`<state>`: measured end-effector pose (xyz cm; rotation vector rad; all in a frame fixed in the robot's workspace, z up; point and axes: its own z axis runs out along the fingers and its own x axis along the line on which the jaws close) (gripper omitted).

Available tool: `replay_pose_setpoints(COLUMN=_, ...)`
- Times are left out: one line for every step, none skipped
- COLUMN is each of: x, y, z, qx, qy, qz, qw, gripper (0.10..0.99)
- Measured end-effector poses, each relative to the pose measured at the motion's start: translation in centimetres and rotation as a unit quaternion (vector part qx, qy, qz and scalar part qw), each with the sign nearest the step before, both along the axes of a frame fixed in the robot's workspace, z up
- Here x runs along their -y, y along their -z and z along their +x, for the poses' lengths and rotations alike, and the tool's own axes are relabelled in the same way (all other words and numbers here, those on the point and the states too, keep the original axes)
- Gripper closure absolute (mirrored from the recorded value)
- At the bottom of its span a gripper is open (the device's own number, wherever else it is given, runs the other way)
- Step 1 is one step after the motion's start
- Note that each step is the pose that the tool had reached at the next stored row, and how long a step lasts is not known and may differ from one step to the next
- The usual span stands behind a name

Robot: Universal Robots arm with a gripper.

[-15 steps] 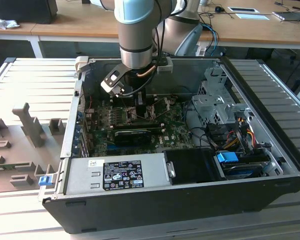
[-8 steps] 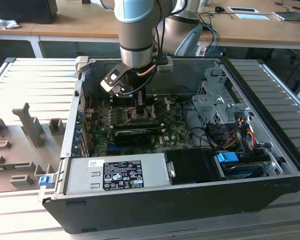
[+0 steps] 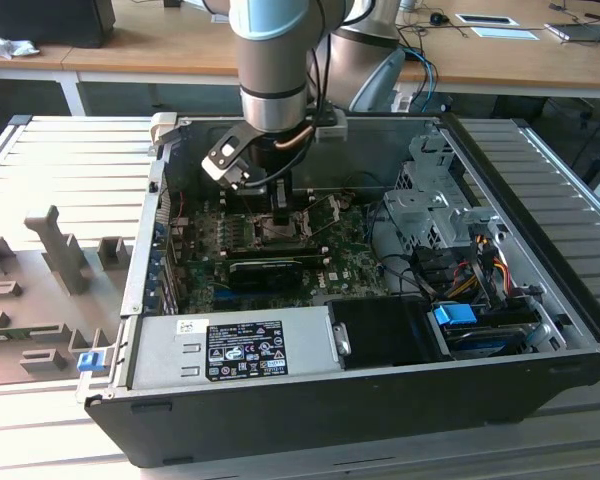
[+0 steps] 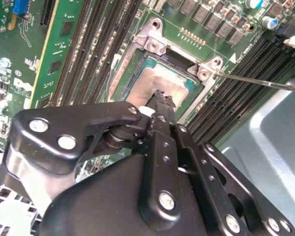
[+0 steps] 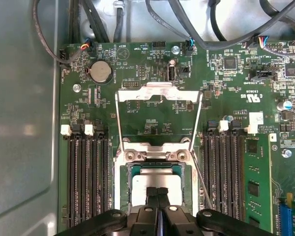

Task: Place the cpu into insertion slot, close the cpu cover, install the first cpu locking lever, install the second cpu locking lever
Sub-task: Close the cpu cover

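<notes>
Exterior view high, angled down into open case (image 3: 330, 425); both wrist views close over insertion slot (image 5: 122, 184)

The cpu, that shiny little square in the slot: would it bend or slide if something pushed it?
The cpu looks like a flat metal-topped plate, so probably stiff, not bendy. It lies inside the insertion slot, whose rim should likely stop sideways sliding. Its smooth top may be slippery under the gripper.

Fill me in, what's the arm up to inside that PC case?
The gripper is down over the socket, jaws closed together right at the top of the chip, which already sits in the socket. The cover is flipped open and a thin locking lever stands free.
</notes>
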<state>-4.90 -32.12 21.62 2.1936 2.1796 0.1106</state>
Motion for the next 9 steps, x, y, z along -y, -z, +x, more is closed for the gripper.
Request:
replay_pose_setpoints(x=0.07, y=-0.01, z=0.19, qx=-0.0003, qy=0.000, qz=0.0000, qw=1.0000, gripper=0.980)
replay_pose_setpoints(x=0.12, y=-0.01, z=0.30, qx=-0.0007, qy=0.000, qz=0.0003, qw=1.0000, gripper=0.980)
replay_pose_setpoints(x=0.14, y=0.00, z=0.39, qx=-0.0012, qy=0.000, qz=0.0007, qw=1.0000, gripper=0.980)
replay_pose_setpoints(x=0.15, y=-0.03, z=0.39, qx=-0.0016, qy=0.000, qz=0.0016, qw=1.0000, gripper=0.980)
replay_pose_setpoints(x=0.15, y=-0.14, z=0.39, qx=-0.0017, qy=0.000, qz=0.0015, qw=1.0000, gripper=0.980)
replay_pose_setpoints(x=0.15, y=-0.30, z=0.39, qx=-0.0016, qy=0.000, qz=0.0016, qw=1.0000, gripper=0.980)
replay_pose_setpoints(x=0.15, y=-0.56, z=0.39, qx=-0.0016, qy=0.000, qz=0.0016, qw=1.0000, gripper=0.980)
replay_pose_setpoints(x=0.14, y=-0.71, z=0.40, qx=-0.0016, qy=0.000, qz=0.0016, qw=1.0000, gripper=0.980)
replay_pose_setpoints(x=0.14, y=-0.78, z=0.40, qx=-0.0016, qy=0.000, qz=0.0016, qw=1.0000, gripper=0.980)
